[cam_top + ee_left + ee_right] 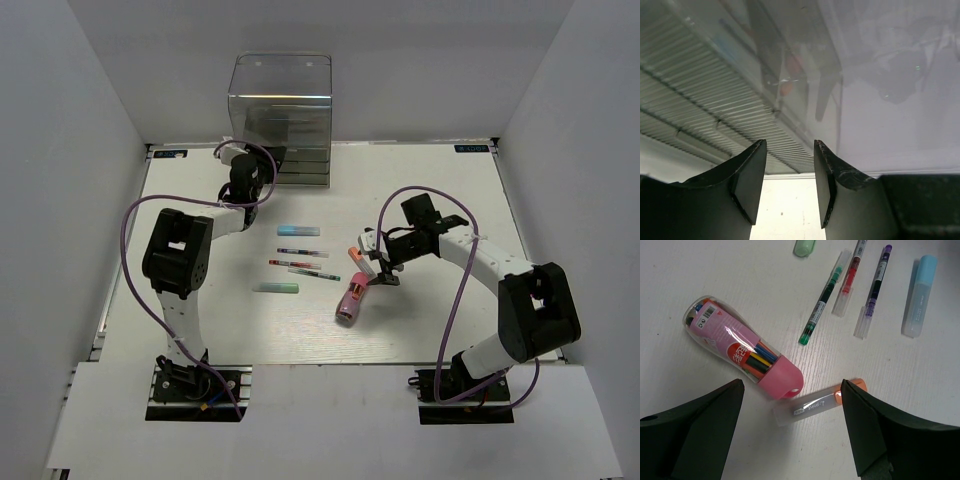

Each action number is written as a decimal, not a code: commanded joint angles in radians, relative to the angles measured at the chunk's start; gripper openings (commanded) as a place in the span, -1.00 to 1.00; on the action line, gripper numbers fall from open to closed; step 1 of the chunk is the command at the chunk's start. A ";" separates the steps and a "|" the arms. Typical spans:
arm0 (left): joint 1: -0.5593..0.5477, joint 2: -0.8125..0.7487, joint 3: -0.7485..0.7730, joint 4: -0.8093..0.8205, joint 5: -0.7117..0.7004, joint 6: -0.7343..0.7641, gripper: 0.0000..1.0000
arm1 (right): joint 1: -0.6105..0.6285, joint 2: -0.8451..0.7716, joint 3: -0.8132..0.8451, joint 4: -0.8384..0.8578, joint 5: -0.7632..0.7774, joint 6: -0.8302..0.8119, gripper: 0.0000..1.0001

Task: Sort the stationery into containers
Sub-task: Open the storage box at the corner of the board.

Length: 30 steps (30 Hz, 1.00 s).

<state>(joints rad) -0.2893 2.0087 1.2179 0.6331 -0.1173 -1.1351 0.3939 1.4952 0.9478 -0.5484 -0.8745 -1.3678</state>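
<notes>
Right wrist, pink tube (742,357) white characters, orange marker (815,405) "point"

Left arm (178,258) and right arm (535,310) are both showing white tubular links and chunky black joint housings. A purple cable (123,245) is looping along each (the right one's arcing wider). Black base plates (198,392) are carrying small coloured wiring. Fingers (747,185) are looking matte black, wedge-shaped, with scuffed edges.
</notes>
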 commanded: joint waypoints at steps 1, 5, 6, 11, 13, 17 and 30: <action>0.006 -0.004 -0.020 0.106 -0.013 -0.002 0.07 | -0.001 0.005 0.022 0.013 -0.024 0.001 0.67; 0.006 0.007 -0.032 0.116 -0.013 -0.031 0.07 | -0.001 0.008 0.017 0.013 -0.024 0.001 0.67; 0.006 0.007 -0.032 0.105 -0.022 -0.031 0.07 | -0.001 0.010 0.019 0.011 -0.026 0.001 0.67; 0.006 0.038 -0.006 0.065 -0.033 -0.061 0.07 | -0.001 0.008 0.020 0.013 -0.023 0.003 0.67; 0.006 0.048 -0.018 0.112 -0.064 -0.087 0.07 | -0.003 0.008 0.019 0.010 -0.021 0.001 0.67; 0.015 0.085 -0.043 0.247 -0.088 -0.140 0.07 | -0.001 0.004 0.016 0.013 -0.023 0.003 0.67; 0.015 0.104 -0.066 0.353 -0.097 -0.187 0.07 | -0.003 0.000 0.000 0.015 -0.020 -0.001 0.67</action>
<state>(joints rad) -0.2787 2.1185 1.1587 0.9463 -0.1913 -1.3022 0.3939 1.4952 0.9478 -0.5465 -0.8738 -1.3682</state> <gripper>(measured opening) 0.533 0.837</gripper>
